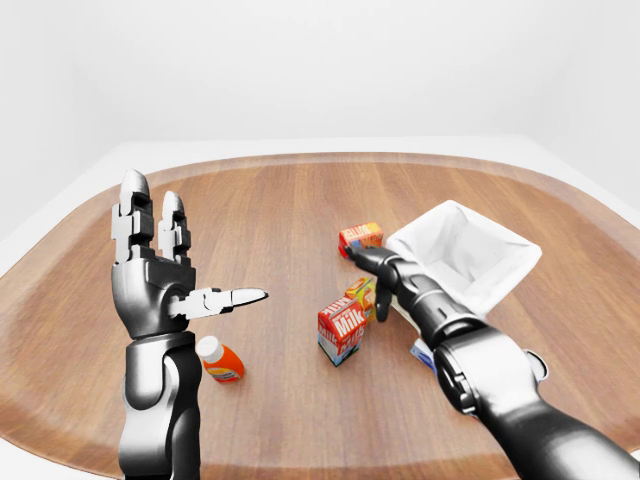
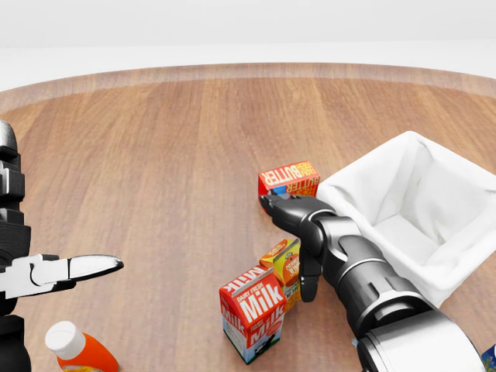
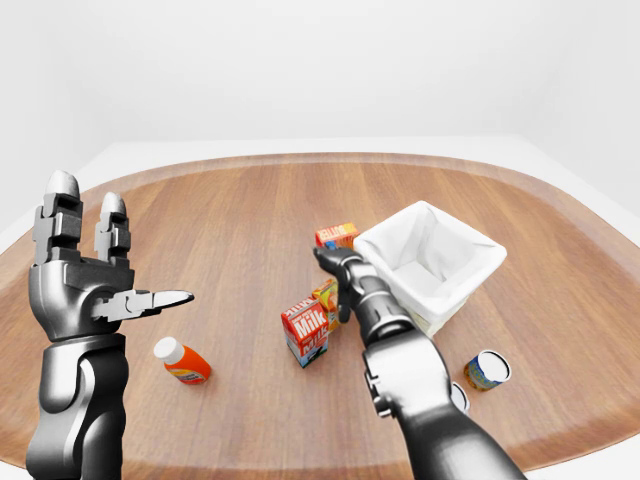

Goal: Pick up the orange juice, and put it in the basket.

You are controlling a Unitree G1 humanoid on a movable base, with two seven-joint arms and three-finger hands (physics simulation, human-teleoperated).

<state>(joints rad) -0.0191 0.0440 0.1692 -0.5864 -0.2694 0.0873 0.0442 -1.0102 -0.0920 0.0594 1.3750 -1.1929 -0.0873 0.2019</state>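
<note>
The orange juice [image 2: 281, 263] is a small orange carton, standing just above and right of the milk carton [image 2: 251, 309] in the head view. My right hand [image 2: 299, 232] is open and hangs over the juice's right side. One of its fingers [image 2: 308, 280] points down beside the carton and nothing is held. The white cloth-lined basket [image 2: 364, 164] stands to the right of that hand. My left hand [image 1: 190, 272] is raised at the left, open and empty, far from the juice.
A red butter box [image 2: 289, 178] lies above the right hand, against the basket's corner. An orange bottle [image 2: 80, 351] with a white cap lies at the bottom left. Two cans [image 3: 488, 369] stand below the basket in the right-eye view.
</note>
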